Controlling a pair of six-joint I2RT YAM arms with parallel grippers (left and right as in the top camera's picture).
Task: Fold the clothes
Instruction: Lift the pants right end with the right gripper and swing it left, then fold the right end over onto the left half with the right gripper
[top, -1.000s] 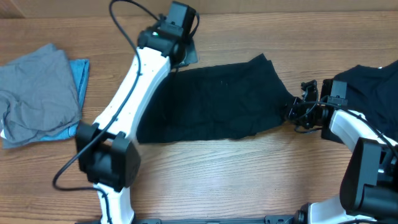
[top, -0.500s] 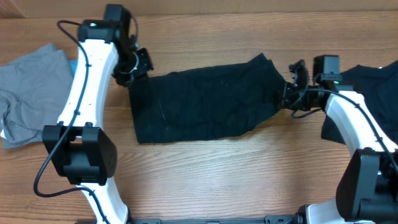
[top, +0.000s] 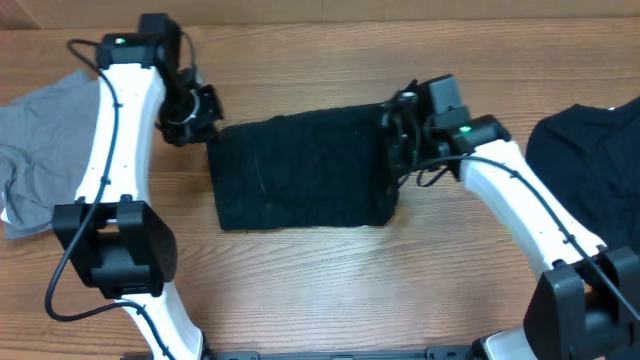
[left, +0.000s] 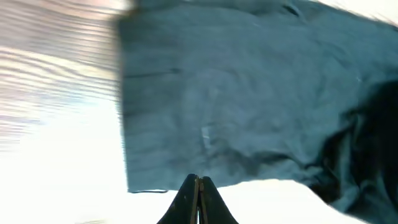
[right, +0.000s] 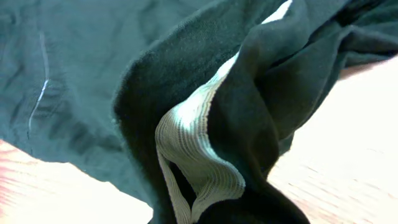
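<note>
Left jaws: pressed together with no gap. The tips of the left gripper (left: 199, 186) meet above the black garment (top: 300, 185), holding no cloth, by its far-left corner.
Right jaws: hidden by cloth in the wrist view. The right gripper (top: 398, 145) is closed on the bunched right end of the same garment, with the ribbed band (right: 193, 155) turned outward.
Garment: mid-table (top: 330, 290), flat between both grippers, its right end doubled over toward the left.
Risk, left grip: the jaws hold no cloth, so a tug from the right could drag the left end along.
Risk, right grip: several layers are gathered, and if let go like this they would probably land crumpled with the edges mismatched.
Risk, surroundings: the grey garment (top: 40, 140) lies beside the left arm, and a low sweep might drag it. The second black garment (top: 590, 150) is well apart.
</note>
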